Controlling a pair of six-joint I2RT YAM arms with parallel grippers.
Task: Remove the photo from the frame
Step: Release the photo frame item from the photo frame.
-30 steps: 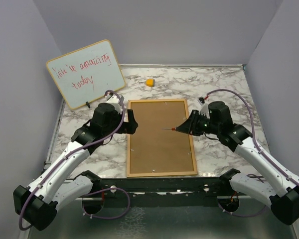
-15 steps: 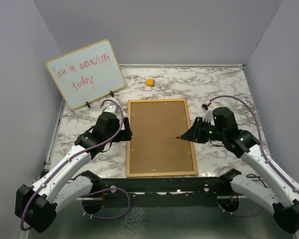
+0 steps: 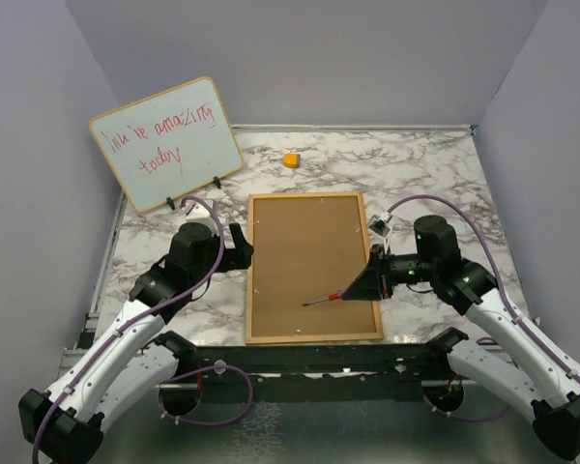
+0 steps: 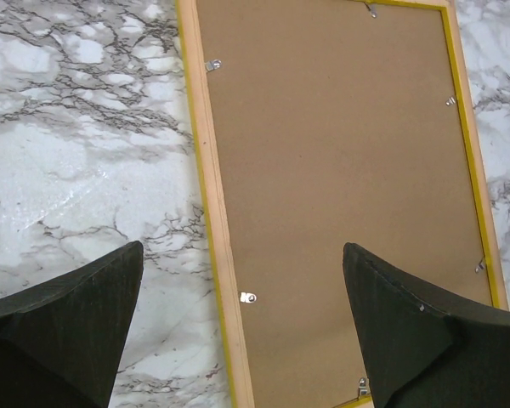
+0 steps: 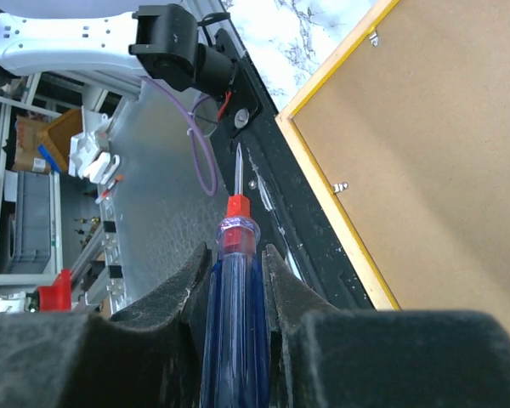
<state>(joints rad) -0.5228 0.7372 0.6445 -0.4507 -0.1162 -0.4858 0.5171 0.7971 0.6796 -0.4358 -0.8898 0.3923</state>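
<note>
The frame [image 3: 309, 266] lies face down in the middle of the table, brown back up, thin yellow border, small clips round its edge. It also shows in the left wrist view [image 4: 331, 170] and the right wrist view [image 5: 442, 161]. The photo is hidden under the back. My right gripper [image 3: 360, 287] is shut on a blue-handled screwdriver [image 5: 234, 297] with a red collar; its tip [image 3: 307, 304] points left over the frame's lower part. My left gripper [image 3: 242, 246] is open and empty, just left of the frame's left edge.
A whiteboard [image 3: 166, 143] with red handwriting stands at the back left. A small yellow-orange block [image 3: 290, 160] lies on the marble table behind the frame. The black rail [image 3: 309, 358] runs along the table's near edge.
My right gripper has moved toward the near edge with the screwdriver, its tip now lower on the frame. My left gripper has shifted slightly left and nearer.
</note>
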